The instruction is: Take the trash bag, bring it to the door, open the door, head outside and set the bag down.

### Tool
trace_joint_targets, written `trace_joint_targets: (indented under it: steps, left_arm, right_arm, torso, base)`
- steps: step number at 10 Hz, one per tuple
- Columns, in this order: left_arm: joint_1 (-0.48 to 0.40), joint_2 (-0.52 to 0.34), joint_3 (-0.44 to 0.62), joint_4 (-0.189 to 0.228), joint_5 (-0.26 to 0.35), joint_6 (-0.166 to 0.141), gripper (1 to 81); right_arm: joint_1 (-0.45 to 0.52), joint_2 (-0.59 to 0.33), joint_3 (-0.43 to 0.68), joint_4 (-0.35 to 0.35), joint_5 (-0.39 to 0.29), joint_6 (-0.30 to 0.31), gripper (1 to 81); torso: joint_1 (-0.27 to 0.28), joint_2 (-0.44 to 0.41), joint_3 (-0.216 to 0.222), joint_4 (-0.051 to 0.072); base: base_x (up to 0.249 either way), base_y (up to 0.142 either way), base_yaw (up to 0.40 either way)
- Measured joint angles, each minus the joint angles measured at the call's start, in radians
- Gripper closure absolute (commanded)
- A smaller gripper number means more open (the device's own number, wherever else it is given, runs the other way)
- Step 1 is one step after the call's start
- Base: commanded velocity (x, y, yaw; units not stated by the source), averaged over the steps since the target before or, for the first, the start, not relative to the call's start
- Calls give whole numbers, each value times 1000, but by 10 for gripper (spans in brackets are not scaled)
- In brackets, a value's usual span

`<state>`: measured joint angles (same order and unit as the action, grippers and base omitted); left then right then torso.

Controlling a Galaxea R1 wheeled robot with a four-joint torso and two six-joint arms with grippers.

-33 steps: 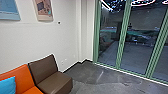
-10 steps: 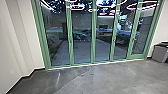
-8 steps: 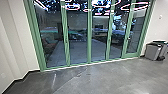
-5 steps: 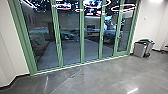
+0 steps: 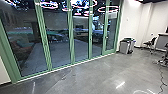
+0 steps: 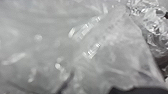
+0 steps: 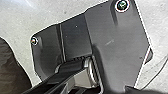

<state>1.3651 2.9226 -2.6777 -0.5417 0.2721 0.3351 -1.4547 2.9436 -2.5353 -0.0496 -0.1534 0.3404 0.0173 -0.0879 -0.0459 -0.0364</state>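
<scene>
In the head view, green-framed glass doors [image 5: 71, 37] span left to upper centre; a grey bin [image 5: 123, 47] stands right of centre; in the left wrist view, crumpled clear plastic, probably the trash bag [image 6: 115, 50], shows close up; in the right wrist view, pale floor [image 7: 62, 12]; whether left gripper or right gripper is parted or closed, I cannot tell.

The grey floor [image 5: 95, 72] bears bins [image 5: 124, 47], chair [image 5: 150, 44], cable [image 5: 162, 80].

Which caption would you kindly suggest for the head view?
A row of green-framed glass panels ends in a door, with a grey bin standing just past it.
</scene>
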Motion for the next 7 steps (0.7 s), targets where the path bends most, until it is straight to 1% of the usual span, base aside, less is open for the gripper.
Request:
trace_joint_targets:
  steps: [2, 4, 7]
  left_arm:
    - [-3, 0, 0, 0, -1, 0, 811]
    - [-3, 0, 0, 0, 0, 0, 811]
    - [-3, -2, 0, 0, 1, 0, 811]
  right_arm:
    - [-2, 0, 0, 0, 1, 0, 10]
    - [-2, 0, 0, 0, 1, 0, 10]
    - [0, 0, 0, 0, 0, 0, 10]
  torso:
    - [0, 0, 0, 0]
    - [0, 0, 0, 0]
    - [0, 0, 0, 0]
  base:
    - [0, 0, -137]
    - [0, 0, -43]
    - [-83, 0, 0]
